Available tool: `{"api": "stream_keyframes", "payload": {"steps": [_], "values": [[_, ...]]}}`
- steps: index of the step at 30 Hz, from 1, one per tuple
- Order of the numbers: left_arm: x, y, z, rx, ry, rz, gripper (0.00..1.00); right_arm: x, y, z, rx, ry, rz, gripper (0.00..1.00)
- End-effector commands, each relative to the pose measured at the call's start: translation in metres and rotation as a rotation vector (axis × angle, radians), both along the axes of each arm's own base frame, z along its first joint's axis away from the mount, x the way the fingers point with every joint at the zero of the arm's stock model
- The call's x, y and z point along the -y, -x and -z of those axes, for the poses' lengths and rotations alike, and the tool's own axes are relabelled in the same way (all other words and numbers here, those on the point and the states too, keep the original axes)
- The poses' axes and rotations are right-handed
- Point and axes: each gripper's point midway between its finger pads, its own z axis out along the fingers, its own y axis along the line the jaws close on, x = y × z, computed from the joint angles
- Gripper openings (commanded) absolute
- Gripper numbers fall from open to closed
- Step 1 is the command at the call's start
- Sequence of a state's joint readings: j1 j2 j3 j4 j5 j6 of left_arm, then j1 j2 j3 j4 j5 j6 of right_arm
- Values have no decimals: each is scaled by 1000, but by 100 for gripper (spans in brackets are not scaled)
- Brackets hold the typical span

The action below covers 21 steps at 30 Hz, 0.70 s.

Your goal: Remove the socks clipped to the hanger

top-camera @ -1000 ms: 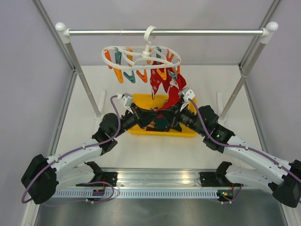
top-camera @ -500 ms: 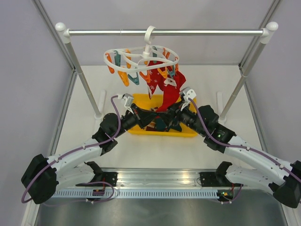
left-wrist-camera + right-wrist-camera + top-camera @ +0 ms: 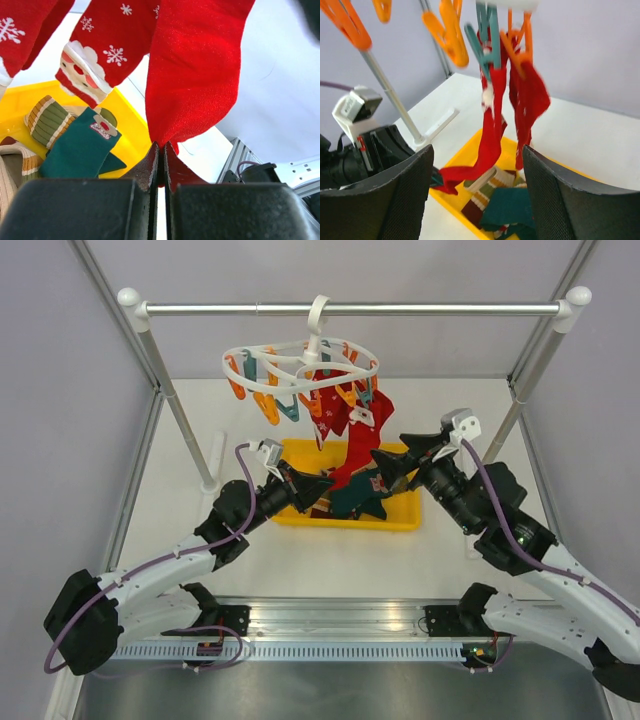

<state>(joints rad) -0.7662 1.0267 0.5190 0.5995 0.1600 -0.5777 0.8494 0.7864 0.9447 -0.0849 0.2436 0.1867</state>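
Observation:
The white hanger [image 3: 300, 365] hangs by its hook from the rail, with orange and teal pegs under it. Two red socks [image 3: 352, 425] are clipped at its right side. The longer red sock [image 3: 195, 75] runs down to my left gripper [image 3: 160, 147], which is shut on its toe over the bin [image 3: 325, 483]. A snowflake-print red sock [image 3: 107, 45] hangs beside it. My right gripper [image 3: 395, 452] is open and holds nothing. In the right wrist view it [image 3: 477, 152] faces both hanging socks [image 3: 492, 125] from a short distance.
A yellow bin [image 3: 400, 517] under the hanger holds a teal sock [image 3: 80, 147] and striped socks [image 3: 47, 117]. The metal rail [image 3: 350, 309] spans the back on two slanted posts [image 3: 180, 410]. Orange pegs [image 3: 447, 32] and a teal peg [image 3: 487, 35] dangle overhead.
My right gripper has opened, let go of the sock and drawn back up and to the right. The left gripper stays shut on the red sock. The hanger has swung slightly.

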Motion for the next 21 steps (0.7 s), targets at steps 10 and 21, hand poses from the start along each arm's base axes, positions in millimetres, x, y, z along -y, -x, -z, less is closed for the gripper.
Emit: {"api": "stream_keyframes", "payload": {"steps": [10,21], "values": [[2,0,-26,22,53,-2,2,-20,-53,-72,134,183,121,62],[4,0,-27,21,51,9,2,-34,-73,-72,125,222,152,53]]}}
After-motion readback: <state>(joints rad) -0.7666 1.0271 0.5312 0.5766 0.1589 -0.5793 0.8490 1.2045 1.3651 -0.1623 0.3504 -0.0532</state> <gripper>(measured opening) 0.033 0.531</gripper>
